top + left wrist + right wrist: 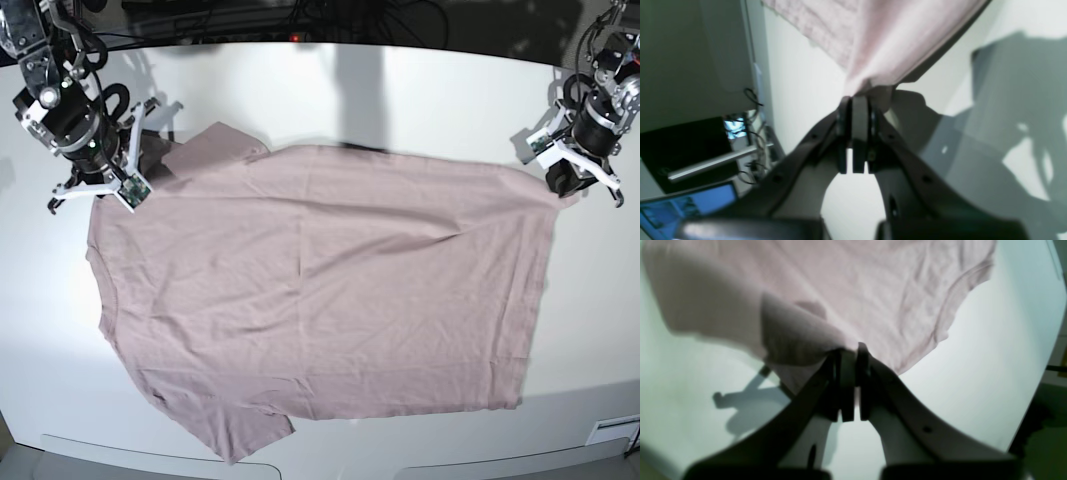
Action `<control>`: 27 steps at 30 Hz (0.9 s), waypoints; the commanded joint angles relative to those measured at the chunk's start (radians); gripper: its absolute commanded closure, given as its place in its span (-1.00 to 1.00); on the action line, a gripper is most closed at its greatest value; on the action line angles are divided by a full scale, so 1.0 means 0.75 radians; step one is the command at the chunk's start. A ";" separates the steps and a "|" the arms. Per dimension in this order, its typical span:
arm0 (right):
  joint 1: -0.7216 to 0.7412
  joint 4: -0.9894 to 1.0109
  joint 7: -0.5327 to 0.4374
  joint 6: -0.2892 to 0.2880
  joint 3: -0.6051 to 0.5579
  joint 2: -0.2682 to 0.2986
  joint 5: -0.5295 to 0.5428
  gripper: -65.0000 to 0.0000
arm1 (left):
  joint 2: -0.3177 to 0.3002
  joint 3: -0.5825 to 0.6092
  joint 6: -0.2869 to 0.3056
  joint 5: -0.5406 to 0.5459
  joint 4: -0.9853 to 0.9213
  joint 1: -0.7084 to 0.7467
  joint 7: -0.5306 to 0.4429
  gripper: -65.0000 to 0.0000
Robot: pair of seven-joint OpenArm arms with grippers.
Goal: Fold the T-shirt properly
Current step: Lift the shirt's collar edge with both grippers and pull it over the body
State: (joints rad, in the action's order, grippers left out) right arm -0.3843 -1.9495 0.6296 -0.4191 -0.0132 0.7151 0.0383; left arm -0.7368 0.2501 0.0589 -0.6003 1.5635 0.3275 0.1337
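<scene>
The dusty pink T-shirt lies with its near part on the white table and its far edge held up off it by both grippers, with its sleeves toward the base view's left and its hem toward the right. My right gripper is at the shirt's far left corner. In the right wrist view the right gripper is shut on a bunched fold of the T-shirt. My left gripper is at the far right hem corner. The left wrist view shows the left gripper shut on a pinch of the T-shirt, which stretches away from it.
Dark cables run along the table's back edge. In the left wrist view a screen and equipment stand beyond the table's side. The table's front edge lies just below the shirt's lower sleeve.
</scene>
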 commanded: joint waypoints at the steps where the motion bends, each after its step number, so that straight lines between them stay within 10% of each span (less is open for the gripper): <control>1: 0.032 -0.009 -0.021 0.016 0.012 -0.001 -0.004 1.00 | -0.027 -0.011 -0.023 -0.001 0.022 -0.009 -0.009 1.00; 27: 0.242 0.077 -0.025 0.092 0.012 -0.078 0.000 1.00 | -0.027 -0.011 -0.024 0.000 0.224 -0.082 0.140 1.00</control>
State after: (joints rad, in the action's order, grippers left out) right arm -0.2180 -1.8774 0.6292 -0.3618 -0.0135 0.6418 0.0368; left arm -0.7376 0.2501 0.0593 -0.5964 1.7130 0.2741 0.2436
